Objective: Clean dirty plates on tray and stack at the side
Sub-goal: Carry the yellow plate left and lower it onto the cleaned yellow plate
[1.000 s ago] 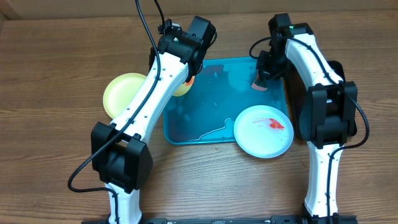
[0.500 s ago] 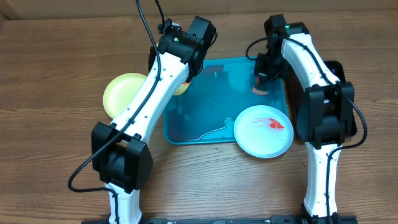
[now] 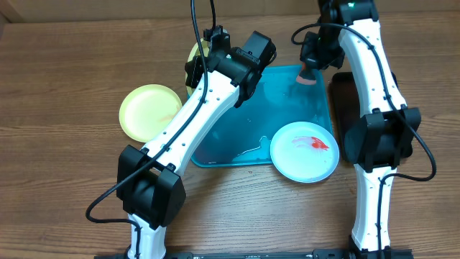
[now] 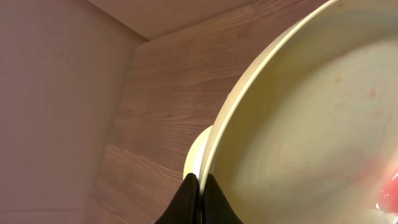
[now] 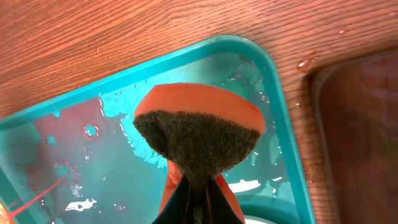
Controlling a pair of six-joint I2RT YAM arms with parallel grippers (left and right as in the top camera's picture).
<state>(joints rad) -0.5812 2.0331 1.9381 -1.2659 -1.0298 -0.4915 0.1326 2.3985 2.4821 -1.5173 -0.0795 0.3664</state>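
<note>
Cream plate [image 4: 311, 106] mostly beyond the picture's edge.

Table [image 3: 65, 65]: was dull wood with grain lines.
Tray [image 3: 287, 108]: was plastic, wet and shiny.
Sponge [image 5: 199, 134]: had soft orange foam and a rough dark face.
Plate [image 3: 291, 164] at the tray's 5 o'clock: looked smooth.

Wooden table [image 3: 57, 201], orange sponge [image 5: 199, 134] with dark scouring face, dark tray [image 3: 339, 101], perhaps black.
</note>
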